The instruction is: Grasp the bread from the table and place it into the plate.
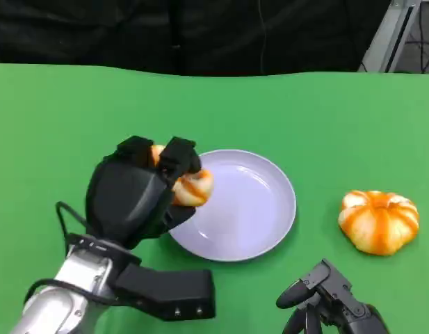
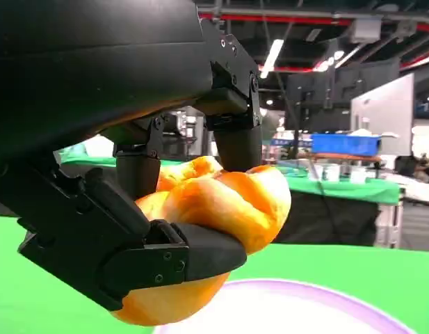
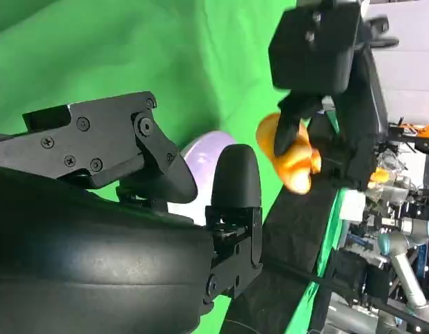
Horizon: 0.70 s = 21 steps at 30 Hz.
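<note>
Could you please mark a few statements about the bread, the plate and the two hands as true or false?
1. The left hand grips an orange-glazed bread roll. True.
2. The held roll rests flat in the middle of the round lavender plate. False: it is in the hand's grip at the plate's left rim, and the left wrist view shows it above the plate.
3. A second orange, pumpkin-shaped bread lies on the green table, to the right of the plate. True.
4. The right hand holds that second bread. False: it holds nothing and is apart from the bread.
</note>
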Available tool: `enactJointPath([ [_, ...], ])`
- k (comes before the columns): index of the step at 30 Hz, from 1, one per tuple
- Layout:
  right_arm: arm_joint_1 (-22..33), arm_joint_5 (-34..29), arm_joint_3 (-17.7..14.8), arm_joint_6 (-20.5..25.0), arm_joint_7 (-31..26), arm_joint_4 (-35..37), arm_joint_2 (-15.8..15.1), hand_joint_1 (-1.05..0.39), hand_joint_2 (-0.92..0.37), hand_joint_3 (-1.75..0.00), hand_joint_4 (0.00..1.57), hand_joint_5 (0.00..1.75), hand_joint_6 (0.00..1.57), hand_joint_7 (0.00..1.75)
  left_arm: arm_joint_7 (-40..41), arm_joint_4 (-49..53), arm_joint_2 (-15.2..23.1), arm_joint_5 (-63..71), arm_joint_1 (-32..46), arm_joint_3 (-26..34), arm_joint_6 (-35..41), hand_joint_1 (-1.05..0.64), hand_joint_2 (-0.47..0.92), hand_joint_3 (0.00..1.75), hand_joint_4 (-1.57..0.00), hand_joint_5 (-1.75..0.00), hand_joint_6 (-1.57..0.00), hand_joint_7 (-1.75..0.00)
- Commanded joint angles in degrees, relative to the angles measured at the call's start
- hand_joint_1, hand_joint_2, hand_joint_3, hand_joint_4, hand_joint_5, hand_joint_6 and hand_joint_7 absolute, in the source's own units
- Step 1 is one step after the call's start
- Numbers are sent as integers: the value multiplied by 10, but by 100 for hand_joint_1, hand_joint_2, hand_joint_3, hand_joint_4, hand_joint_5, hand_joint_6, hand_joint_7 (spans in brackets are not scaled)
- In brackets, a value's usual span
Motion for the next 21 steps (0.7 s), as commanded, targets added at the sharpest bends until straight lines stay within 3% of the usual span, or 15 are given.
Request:
enactJointPath([
  [1,5,-5,1,-5,-5,-7,-3,-4,-92,-118,38,175,15,175,-11,46,-21,-14,-47,-15,-11,-30,47,106,-91,-175,-73,-149],
  [5,11,-2,5,-5,-4,-11,-2,-5,-92,-117,37,175,14,175,-18,87,-40,-23,-77,-27,-19,-30,46,108,-90,-175,-65,-171],
  [8,20,-2,9,2,-5,-21,-1,-5,-92,-117,37,175,15,175,-32,135,-61,-37,-110,-37,-27,-28,43,107,-91,-175,-67,-174],
  [11,26,2,11,0,-4,-30,-1,-4,-92,-117,37,175,14,175,-59,164,-79,-58,-128,-39,-25,-28,49,101,-85,-175,-65,-171],
  [13,29,1,12,2,-4,-33,-1,-5,-92,-116,36,175,14,175,-76,171,-83,-67,-134,-41,-22,-30,63,80,-70,-175,-66,-135],
  [14,31,-2,12,3,-6,-36,-1,-5,-92,-116,36,175,14,175,-116,165,-83,-77,-137,-42,-14,-31,66,76,-68,-175,-66,-130],
  [15,32,-4,13,3,-7,-37,0,-5,-92,-116,36,175,14,175,-144,159,-82,-84,-139,-42,-9,-31,71,66,-54,-166,-56,-102],
  [16,33,-4,14,3,-8,-38,0,-4,-92,-116,35,175,13,175,-183,153,-81,-93,-143,-43,-1,-31,77,50,-42,-154,-50,-72],
  [17,33,-4,14,4,-8,-39,0,-4,-92,-116,35,175,13,175,-210,148,-80,-99,-145,-44,4,-33,79,38,-34,-131,-43,-53],
  [19,34,-2,16,5,-7,-41,1,-4,-92,-116,34,175,13,175,-244,136,-77,-103,-144,-45,14,-39,85,19,-21,-100,-33,-28],
  [21,34,-2,18,3,-8,-40,0,-4,-92,-116,34,175,12,175,-257,126,-74,-100,-141,-46,22,-43,87,9,-13,-84,-26,-19],
])
